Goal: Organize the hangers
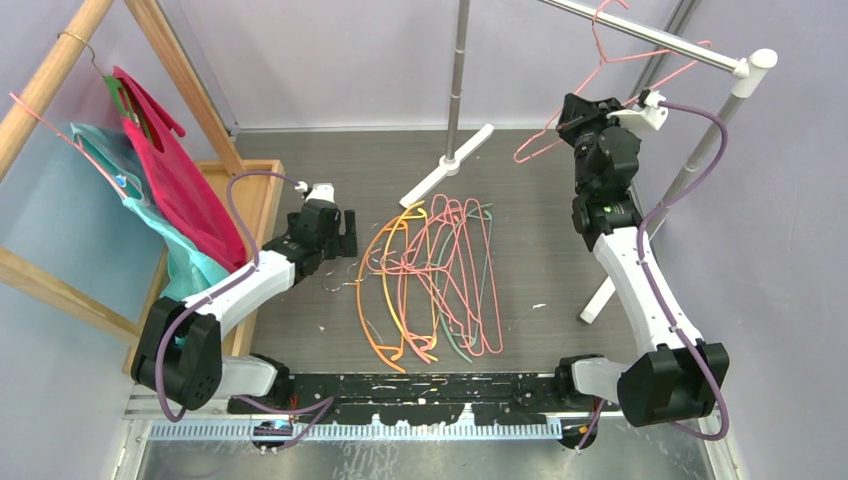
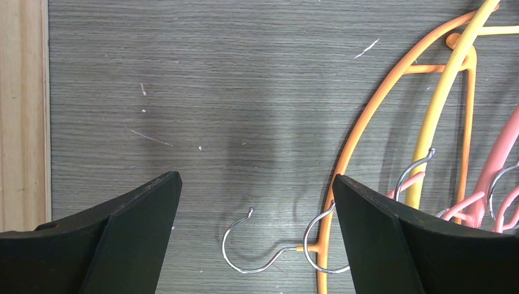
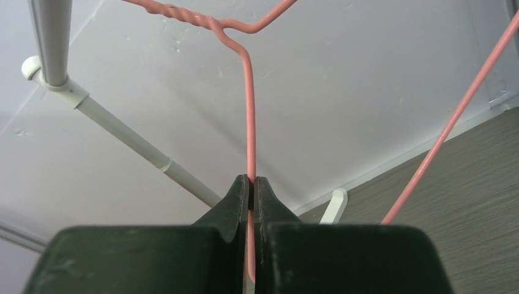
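Several hangers lie in a loose pile at mid table: pink ones, orange ones, a yellow one and a pale green one. My left gripper is open and empty, low over the pile's left edge. In the left wrist view my left gripper frames a metal hook of an orange hanger, with the yellow hanger beside it. My right gripper is shut on a thin pink hanger, held high with its hook by the metal rail. The right wrist view shows my right gripper pinching the pink hanger.
A wooden rack at the left carries a green hanger with red cloth and a pink hanger with teal cloth, above a wooden base. The rail stand's pole and white foot stand behind the pile. Its slanted right leg runs beside my right arm.
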You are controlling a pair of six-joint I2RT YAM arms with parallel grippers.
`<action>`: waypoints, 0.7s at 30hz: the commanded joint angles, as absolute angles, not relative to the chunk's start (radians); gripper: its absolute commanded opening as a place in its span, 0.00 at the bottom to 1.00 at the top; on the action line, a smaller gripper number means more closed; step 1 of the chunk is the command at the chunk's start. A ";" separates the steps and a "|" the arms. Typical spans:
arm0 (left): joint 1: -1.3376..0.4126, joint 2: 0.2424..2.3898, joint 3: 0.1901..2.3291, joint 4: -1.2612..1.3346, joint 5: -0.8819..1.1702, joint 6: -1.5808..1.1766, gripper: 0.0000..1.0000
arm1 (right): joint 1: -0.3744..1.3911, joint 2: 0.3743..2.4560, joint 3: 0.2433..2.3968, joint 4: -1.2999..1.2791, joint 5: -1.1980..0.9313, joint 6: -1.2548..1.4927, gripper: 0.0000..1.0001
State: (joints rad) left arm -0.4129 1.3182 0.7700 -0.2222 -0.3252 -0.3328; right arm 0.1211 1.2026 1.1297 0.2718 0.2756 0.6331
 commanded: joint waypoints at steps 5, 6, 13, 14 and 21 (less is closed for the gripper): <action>-0.413 1.318 0.791 -0.189 -0.328 -0.339 0.98 | 0.120 1.325 1.240 0.269 0.120 0.681 0.01; -0.413 1.319 0.791 -0.189 -0.327 -0.339 0.98 | 0.121 1.344 1.248 0.267 0.098 0.689 0.01; -0.413 1.334 0.800 -0.187 -0.325 -0.338 0.98 | 0.216 1.446 1.326 0.241 0.064 0.634 0.01; -0.413 1.337 0.802 -0.187 -0.323 -0.338 0.98 | 0.234 1.461 1.345 0.231 0.063 0.620 0.01; -0.413 1.344 0.803 -0.188 -0.323 -0.336 0.98 | 0.294 1.557 1.440 0.178 0.066 0.578 0.01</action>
